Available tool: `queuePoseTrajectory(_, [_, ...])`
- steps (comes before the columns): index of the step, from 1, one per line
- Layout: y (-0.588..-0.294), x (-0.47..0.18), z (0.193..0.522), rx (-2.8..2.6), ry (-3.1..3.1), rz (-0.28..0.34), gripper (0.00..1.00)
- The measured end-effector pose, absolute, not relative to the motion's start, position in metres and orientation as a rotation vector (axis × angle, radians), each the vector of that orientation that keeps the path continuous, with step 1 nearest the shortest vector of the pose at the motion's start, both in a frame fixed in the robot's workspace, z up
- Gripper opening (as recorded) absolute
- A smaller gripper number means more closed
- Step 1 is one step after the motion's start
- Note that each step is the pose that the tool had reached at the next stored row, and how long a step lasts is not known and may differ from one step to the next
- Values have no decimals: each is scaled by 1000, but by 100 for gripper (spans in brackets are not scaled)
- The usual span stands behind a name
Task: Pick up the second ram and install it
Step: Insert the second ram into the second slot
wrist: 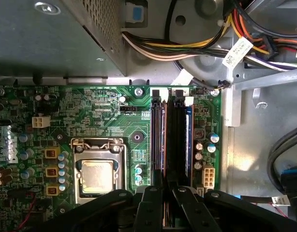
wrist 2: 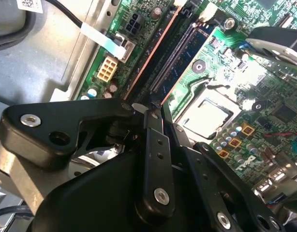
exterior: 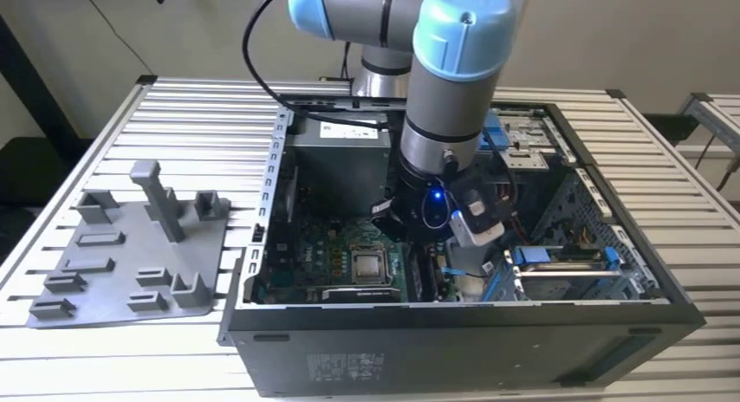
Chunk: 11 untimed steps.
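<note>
**Stick in the slot, fingers narrow on its edge**

Case walls box me in on every side in the exterior view. My arm (exterior: 445, 116) drops into the open computer case (exterior: 463, 333), which lies on the slatted table (exterior: 197, 125). A grey fixture tray (exterior: 127, 246) sits well apart toward the exterior view's left. There is a pale sticker (exterior: 347, 367) on the case's near wall, but I cannot tell its print.

In the second wrist view, my gripper (wrist 2: 151, 107) is drawn narrow, with the tips pinched on the near end of the second ram (wrist 2: 153, 53). The stick stands edge-up in its long slot, beside the processor socket (wrist 2: 206, 113). The case's metal wall is near on the other side.

In the first wrist view, my gripper (wrist: 163, 189) straddles the same thin edge of the second ram (wrist: 163, 135). A dark neighbouring slot (wrist: 176, 135) lies just beside it. The cable bundle (wrist: 187, 48) with its white tag (wrist: 238, 50), print too small to tell, crosses beyond the slots' far end.
</note>
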State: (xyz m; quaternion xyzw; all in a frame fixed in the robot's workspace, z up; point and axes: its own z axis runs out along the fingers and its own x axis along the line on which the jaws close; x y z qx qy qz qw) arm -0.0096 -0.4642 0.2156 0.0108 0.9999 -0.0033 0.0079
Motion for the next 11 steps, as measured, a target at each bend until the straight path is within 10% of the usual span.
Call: queuePoseTrajectory(11, [-464,-8,215,27,3126,-10,14])
